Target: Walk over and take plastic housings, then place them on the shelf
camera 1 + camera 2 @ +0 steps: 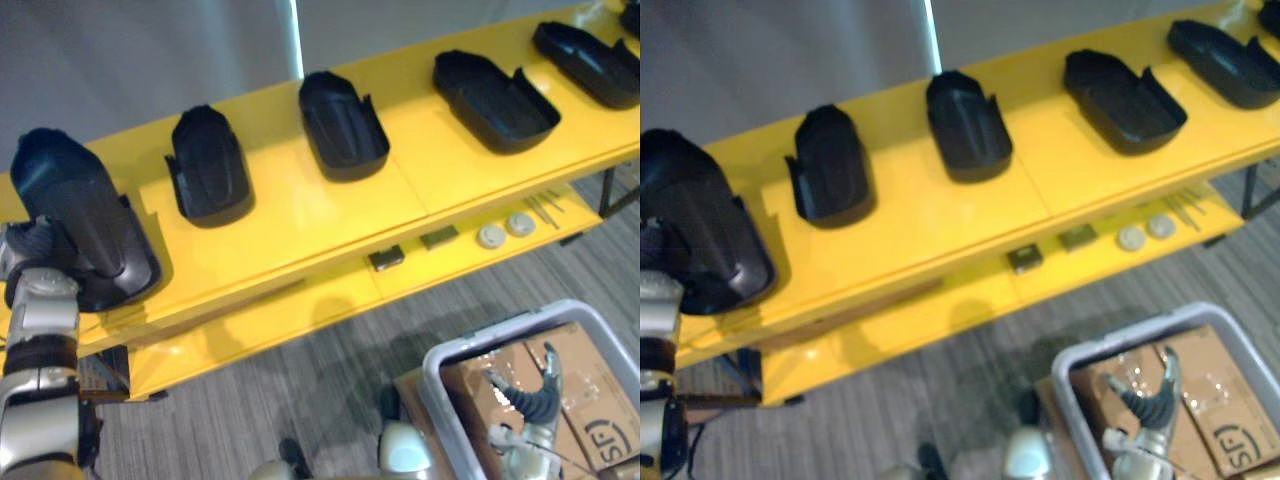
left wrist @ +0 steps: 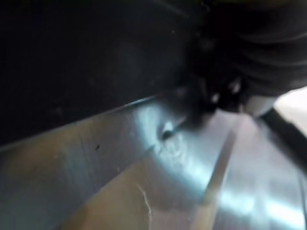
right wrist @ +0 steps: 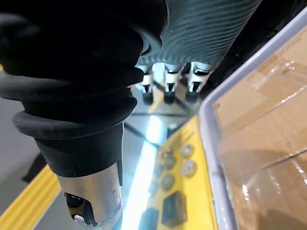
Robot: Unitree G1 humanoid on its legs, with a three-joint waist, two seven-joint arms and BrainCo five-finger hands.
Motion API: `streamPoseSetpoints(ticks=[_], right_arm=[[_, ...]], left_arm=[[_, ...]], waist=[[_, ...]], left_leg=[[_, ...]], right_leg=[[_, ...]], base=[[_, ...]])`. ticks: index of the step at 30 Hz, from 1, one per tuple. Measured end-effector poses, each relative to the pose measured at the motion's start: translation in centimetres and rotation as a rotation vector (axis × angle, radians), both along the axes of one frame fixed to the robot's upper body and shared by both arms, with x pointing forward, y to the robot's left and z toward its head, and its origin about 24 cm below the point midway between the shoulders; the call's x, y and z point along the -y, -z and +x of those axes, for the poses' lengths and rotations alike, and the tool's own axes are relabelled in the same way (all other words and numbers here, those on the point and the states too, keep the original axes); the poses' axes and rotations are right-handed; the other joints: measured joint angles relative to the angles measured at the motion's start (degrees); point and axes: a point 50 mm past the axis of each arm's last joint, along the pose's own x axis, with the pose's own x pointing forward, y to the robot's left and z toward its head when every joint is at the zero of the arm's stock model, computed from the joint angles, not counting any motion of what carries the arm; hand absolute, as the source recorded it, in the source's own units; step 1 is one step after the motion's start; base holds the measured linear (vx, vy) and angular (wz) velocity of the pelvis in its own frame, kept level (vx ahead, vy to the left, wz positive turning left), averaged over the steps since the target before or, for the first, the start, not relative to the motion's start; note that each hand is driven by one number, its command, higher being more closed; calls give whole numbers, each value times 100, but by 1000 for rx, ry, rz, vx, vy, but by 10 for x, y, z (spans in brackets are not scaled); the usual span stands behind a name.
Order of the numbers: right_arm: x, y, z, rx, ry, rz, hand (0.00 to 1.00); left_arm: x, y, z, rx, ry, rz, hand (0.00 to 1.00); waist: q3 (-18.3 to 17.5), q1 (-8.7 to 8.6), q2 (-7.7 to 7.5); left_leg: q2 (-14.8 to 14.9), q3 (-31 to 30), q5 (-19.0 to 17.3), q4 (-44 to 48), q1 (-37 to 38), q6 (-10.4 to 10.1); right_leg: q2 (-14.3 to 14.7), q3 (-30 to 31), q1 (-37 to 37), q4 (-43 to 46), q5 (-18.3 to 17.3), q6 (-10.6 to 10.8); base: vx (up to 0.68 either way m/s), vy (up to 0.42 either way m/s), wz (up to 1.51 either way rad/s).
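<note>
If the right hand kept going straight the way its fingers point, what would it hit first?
Likely the right hand would meet the lower yellow shelf near the round discs, though depth is unclear.

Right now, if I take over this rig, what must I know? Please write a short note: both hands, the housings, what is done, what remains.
Left hand: at the leftmost housing, on the left end of the yellow shelf. I cannot see whether it holds it.
Right hand: open and empty, above the grey bin with cardboard boxes.
Four other housings lie in a row on the shelf top.
Done: four placed, and the fifth has arrived at the shelf.
Left: check that the fifth sits firmly, then probably draw the left hand away.
</note>
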Motion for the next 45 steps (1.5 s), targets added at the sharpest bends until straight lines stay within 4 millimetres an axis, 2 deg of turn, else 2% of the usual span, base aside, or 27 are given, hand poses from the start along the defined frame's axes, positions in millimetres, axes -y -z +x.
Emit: streamPoseSetpoints(ticks=[3,8,9,12,14,21,28,30,31,33,34,36,39,41,42,43,45], right_arm=[[-6,-12,12,72,-41,-3,0],[-13,-26,21,152,-67,4,0],[-13,-28,22,160,-69,3,0],[-18,-30,28,176,-96,6,0],[-20,-31,29,179,-102,9,0],[-25,-44,33,255,-125,15,0],[-32,-51,32,337,-146,4,0],[-36,-54,30,374,-153,7,0],[-41,-58,28,411,-168,2,0],[-46,-66,26,470,-188,-22,0],[-48,-69,24,503,-187,-42,0],[-53,-80,23,589,-184,-55,0],[-58,-103,23,735,-208,-51,0],[-65,-126,27,867,-269,-60,0],[-66,-132,29,894,-289,-63,0],[-71,-142,34,932,-348,-33,0],[-80,-154,45,972,-443,28,0]], left_arm=[[-1,-8,4,9,-11,-44,100],[-9,-25,4,41,-52,-81,100],[-8,-28,4,48,-54,-83,0],[-14,-30,1,38,-89,-87,0],[-16,-25,-1,17,-105,-98,0],[-19,-26,-6,26,-182,-74,0],[-19,-32,-7,159,-256,-50,0],[-17,-41,-7,238,-257,-23,0],[-18,-53,-8,308,-257,18,0],[-16,-72,-10,420,-240,86,0],[-14,-81,-11,482,-217,125,0],[-3,-96,-10,596,-149,190,0],[15,-107,-12,722,-58,262,0],[44,-114,-20,914,51,271,0],[52,-115,-22,954,81,263,0],[69,-110,-29,1032,148,234,0],[94,-85,-48,1092,230,168,0]], waist=[[276,-26,-2],[527,-44,-52],[594,-45,-65],[767,-76,-100],[794,-105,-107],[842,-119,-125],[841,-86,-124],[815,-75,-123],[802,-60,-124],[661,-39,-107],[450,-21,-86],[92,-15,-80],[-267,35,-52],[-515,212,-1],[-543,224,6],[-637,285,37],[-798,414,119]], left_leg=[[24,9,-1,105,-68,1],[95,4,-9,245,-276,-8],[116,-6,-25,320,-296,-10],[158,-3,-89,410,-315,-20],[184,-10,-129,494,-392,-18],[219,2,-163,627,-480,-22],[250,31,-164,663,-278,-22],[249,54,-168,577,-127,-27],[248,87,-177,513,-27,-42],[229,100,-177,415,21,-45],[212,100,-165,366,23,-58],[202,35,-156,284,201,-69],[175,-30,-144,106,420,-90],[158,-104,-124,-48,597,-110],[159,-190,-123,-53,616,-109],[148,-333,-117,-79,621,-105],[103,-545,-69,-162,620,-82]], right_leg=[[1,39,-30,74,-30,-45],[29,90,-236,206,-53,-82],[30,110,-236,230,-59,-91],[53,139,-237,263,-68,-97],[61,143,-288,296,-76,-107],[72,222,-424,433,-85,-123],[103,272,-262,430,-85,-123],[124,267,-91,364,-88,-123],[139,266,8,285,-85,-118],[143,256,96,158,-57,-81],[145,236,121,60,-22,-71],[161,115,448,-225,39,-46],[172,-28,753,-446,53,-27],[172,-144,974,-538,52,-26],[162,-229,1052,-572,52,-26],[114,-382,1163,-621,51,-25],[99,-671,1328,-675,51,-24]], base=[[-12,-5,0],[-21,-18,0],[-45,-12,1],[-63,-15,-2],[-53,-9,0],[-27,-9,-3],[-7,-1,-3],[-20,7,-3],[-21,10,-3],[8,3,2],[50,3,11],[121,8,14],[116,1,15],[94,12,21],[56,7,45],[44,19,63],[31,12,64]])
